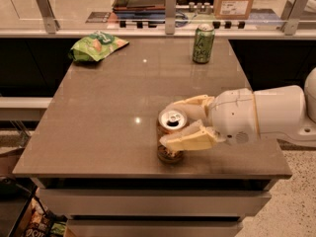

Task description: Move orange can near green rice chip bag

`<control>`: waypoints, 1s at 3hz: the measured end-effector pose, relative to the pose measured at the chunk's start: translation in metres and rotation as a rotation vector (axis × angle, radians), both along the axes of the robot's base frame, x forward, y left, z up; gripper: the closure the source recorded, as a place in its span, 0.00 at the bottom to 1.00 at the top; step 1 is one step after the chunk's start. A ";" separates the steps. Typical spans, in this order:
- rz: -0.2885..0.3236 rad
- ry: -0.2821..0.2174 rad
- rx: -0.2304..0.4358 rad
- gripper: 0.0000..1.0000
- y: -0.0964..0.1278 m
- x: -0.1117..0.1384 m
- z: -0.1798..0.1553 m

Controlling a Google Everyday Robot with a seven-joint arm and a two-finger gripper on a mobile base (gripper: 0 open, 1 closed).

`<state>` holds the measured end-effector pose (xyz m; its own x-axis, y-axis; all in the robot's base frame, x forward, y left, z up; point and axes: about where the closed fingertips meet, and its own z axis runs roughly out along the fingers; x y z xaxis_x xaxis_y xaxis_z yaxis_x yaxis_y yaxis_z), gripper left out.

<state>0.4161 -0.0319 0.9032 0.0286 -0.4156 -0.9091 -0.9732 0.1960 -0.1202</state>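
Observation:
The orange can (pixel 169 138) stands upright near the front edge of the table, its silver top facing up. My gripper (pixel 178 124) comes in from the right and its two cream fingers (pixel 185 139) are closed around the can's body, one on the near side and one on the far side. The can's base rests on the table. The green rice chip bag (pixel 97 46) lies flat at the far left corner, well away from the can and the gripper.
A green can (pixel 203 43) stands upright at the far right of the brown table (pixel 108 112). A glass barrier with metal posts (pixel 170 6) runs behind the table. My white arm (pixel 266 115) reaches in over the right edge.

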 end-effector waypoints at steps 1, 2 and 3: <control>0.003 -0.003 -0.003 1.00 0.002 -0.001 0.002; 0.007 -0.010 -0.013 1.00 0.000 0.006 0.009; -0.014 -0.020 -0.041 1.00 -0.008 0.030 0.030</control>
<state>0.4458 -0.0402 0.9336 0.0401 -0.4529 -0.8906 -0.9677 0.2044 -0.1475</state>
